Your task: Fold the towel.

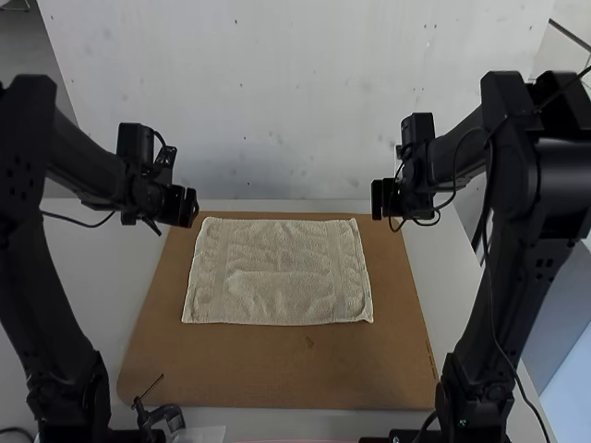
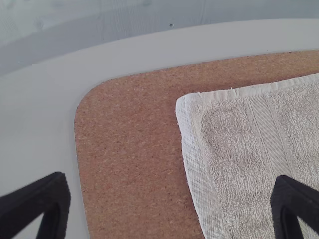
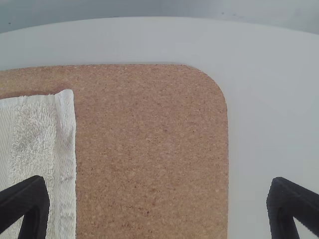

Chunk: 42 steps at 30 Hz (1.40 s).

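On white surface (image 1: 115, 268), could shove cork board (image 1: 277, 369) out of place by pressing too hard. With towel (image 1: 282, 277) spread flat on cork board, could skew first fold by lifting sides unevenly. With left claw (image 1: 190, 207) and right claw (image 1: 377, 199) released, empty, near towel's far corners, could miss thin hem (image 2: 193, 154) by closing too high; hard to judge clearance from above.

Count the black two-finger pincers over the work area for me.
2. The left black pincer hangs near the far left corner of the cream terry-cloth towel; the right black pincer hangs near its far right corner. Both are open.
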Tool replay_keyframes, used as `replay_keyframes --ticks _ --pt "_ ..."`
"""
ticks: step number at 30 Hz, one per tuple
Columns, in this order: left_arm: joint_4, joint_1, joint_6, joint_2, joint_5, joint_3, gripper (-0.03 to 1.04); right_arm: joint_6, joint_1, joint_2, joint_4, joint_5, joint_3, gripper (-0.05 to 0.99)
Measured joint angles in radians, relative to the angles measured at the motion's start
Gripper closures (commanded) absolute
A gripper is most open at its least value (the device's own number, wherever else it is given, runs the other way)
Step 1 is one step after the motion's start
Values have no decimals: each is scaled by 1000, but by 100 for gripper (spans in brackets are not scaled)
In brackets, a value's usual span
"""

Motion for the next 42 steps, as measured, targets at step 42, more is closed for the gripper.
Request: replay_keyframes --ticks 42 --pt "-282 42 67 415 27 415 12 57 101 545 -315 -208 550 14"
